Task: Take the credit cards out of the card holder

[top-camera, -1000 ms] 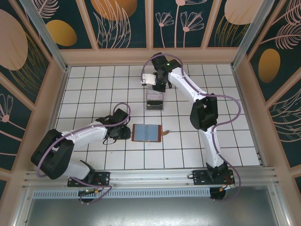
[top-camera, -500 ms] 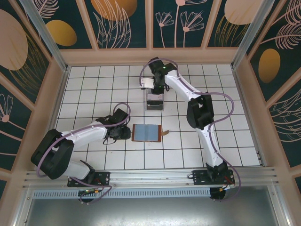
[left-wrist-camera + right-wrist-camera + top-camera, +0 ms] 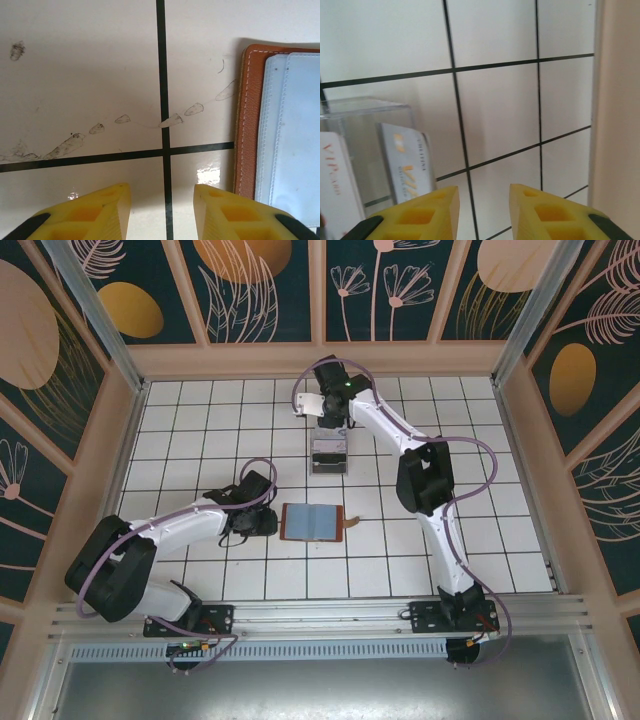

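White tiled table (image 3: 200,440): card holder (image 3: 312,522) open at centre. Left gripper (image 3: 162,205) narrowly parted, empty, beside its left edge. Right gripper (image 3: 482,210) likewise, by clear stand (image 3: 329,453). If I swing low, I could topple its credit cards (image 3: 407,165).

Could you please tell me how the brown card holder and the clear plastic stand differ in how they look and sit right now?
The card holder is opaque brown leather with grey-blue lining; the clear plastic stand is see-through. The card holder lies open and flat; the stand is a raised box. The stand holds cards on edge, while I can see none in the card holder's pockets. Both rest on the white tiled table.
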Available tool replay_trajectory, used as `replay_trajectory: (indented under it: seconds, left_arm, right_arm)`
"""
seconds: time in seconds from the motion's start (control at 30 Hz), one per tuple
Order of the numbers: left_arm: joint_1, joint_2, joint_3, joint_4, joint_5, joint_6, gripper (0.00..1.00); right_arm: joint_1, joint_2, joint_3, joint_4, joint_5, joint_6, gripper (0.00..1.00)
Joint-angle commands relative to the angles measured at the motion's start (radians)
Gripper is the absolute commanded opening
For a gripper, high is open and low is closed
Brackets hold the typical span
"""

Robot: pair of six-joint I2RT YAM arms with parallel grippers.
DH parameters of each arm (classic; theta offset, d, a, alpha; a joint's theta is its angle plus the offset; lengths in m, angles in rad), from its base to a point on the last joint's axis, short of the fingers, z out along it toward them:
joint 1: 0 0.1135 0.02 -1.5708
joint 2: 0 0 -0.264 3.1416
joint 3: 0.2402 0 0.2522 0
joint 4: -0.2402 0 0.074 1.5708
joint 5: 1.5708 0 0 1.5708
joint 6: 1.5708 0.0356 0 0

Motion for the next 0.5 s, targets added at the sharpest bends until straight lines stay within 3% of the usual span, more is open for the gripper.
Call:
replay_trajectory:
  seconds: [0.0, 0.27, 0.47]
  left_arm:
    - [0.006, -0.024, -0.011, -0.003, -0.006, -0.012, 0.40]
    - [0.005, -0.029, -0.002, 0.015, -0.011, -0.004, 0.40]
    - [0.006, -0.032, 0.012, 0.046, 0.040, 0.016, 0.40]
  right_arm:
    - [0.007, -0.050, -0.006, 0.080, 0.050, 0.052, 0.33]
    - [0.009, -0.154, -0.116, 0.152, 0.012, 0.227, 0.34]
    - [0.029, -0.304, -0.320, 0.203, -0.055, 0.395, 0.35]
